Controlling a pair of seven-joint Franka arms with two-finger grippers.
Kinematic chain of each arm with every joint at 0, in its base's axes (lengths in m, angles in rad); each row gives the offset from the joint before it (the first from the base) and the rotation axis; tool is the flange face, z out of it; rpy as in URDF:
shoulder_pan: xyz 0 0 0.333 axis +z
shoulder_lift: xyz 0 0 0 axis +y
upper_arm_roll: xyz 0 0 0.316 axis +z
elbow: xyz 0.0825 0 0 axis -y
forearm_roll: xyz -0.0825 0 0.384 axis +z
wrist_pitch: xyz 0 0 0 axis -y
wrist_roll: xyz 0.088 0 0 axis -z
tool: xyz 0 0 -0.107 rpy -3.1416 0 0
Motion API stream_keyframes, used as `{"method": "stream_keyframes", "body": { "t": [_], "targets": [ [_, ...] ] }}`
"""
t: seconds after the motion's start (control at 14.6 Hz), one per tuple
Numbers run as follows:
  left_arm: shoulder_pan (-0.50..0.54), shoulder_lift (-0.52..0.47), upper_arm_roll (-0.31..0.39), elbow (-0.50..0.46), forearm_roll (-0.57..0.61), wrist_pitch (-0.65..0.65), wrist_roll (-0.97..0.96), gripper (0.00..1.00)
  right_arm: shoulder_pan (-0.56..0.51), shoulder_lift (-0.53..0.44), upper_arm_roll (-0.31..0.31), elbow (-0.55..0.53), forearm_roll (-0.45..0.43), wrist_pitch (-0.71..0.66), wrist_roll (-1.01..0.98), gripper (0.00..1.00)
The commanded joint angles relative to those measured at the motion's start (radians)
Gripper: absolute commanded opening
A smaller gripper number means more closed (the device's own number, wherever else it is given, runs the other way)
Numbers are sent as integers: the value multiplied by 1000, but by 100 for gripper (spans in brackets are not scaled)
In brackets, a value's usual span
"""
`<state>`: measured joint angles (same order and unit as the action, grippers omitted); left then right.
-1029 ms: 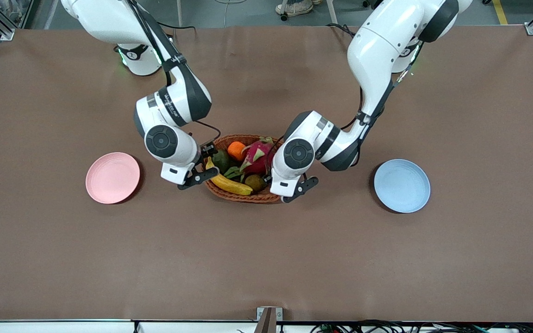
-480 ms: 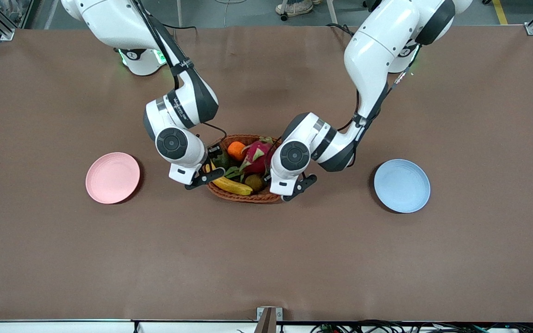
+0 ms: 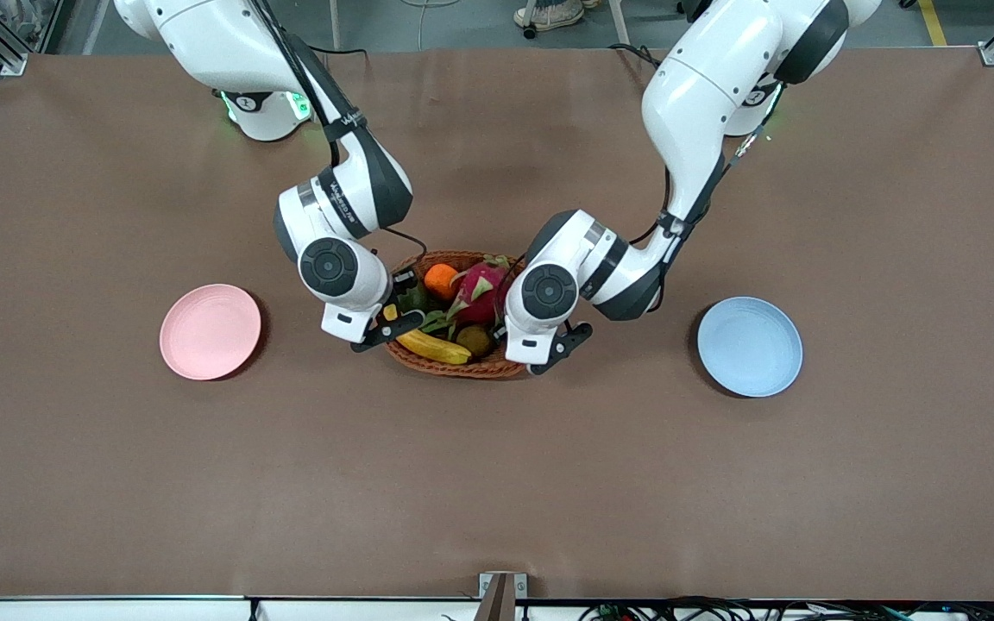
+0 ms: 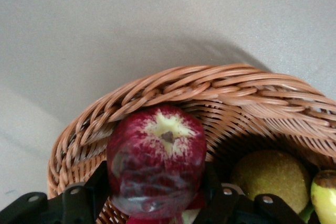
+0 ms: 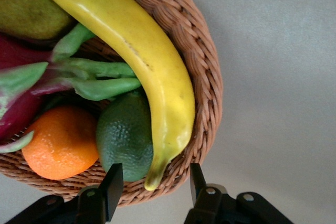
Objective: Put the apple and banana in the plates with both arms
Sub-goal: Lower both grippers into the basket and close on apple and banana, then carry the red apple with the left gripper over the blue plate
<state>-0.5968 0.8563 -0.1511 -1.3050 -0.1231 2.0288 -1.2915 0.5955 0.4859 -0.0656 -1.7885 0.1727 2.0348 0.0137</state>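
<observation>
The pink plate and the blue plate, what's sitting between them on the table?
In the front view, a wicker basket of fruit sits between the pink plate and the blue plate, with the banana inside it; both hands hang over it.

- The worktop point(image 3: 497, 483) is covered in plain brown.
- A wicker basket point(image 3: 454, 366) of fruit sits at its middle.
- A pink plate point(image 3: 210, 331) lies well apart from the basket, toward the right arm's end.
- A blue plate point(image 3: 750, 346) lies well apart from the basket, toward the left arm's end.
</observation>
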Motion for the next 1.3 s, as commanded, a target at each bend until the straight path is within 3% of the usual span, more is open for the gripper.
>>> {"method": "stream_keyframes", "body": {
  "t": [0.0, 0.27, 0.55, 0.89, 1.23],
  "targets": [
    [-6, -52, 9, 15, -18, -99, -11, 15, 14, 6, -11, 6, 10, 10, 14, 47],
    [21, -141, 18, 13, -10, -177, -3, 15, 9, 8, -11, 8, -2, 13, 8, 47],
    [150, -232, 15, -10, -7, -228, 137, 16, 12, 20, -13, 8, -4, 45, 6, 44],
    [372, -241, 7, -36, -13, -401, 439, 15, 7, 22, -13, 6, -5, 33, 2, 42],
    [572, -206, 7, -141, -7, -401, 725, 16, 6, 16, -14, 8, -5, -7, -1, 42]
  ]
}}
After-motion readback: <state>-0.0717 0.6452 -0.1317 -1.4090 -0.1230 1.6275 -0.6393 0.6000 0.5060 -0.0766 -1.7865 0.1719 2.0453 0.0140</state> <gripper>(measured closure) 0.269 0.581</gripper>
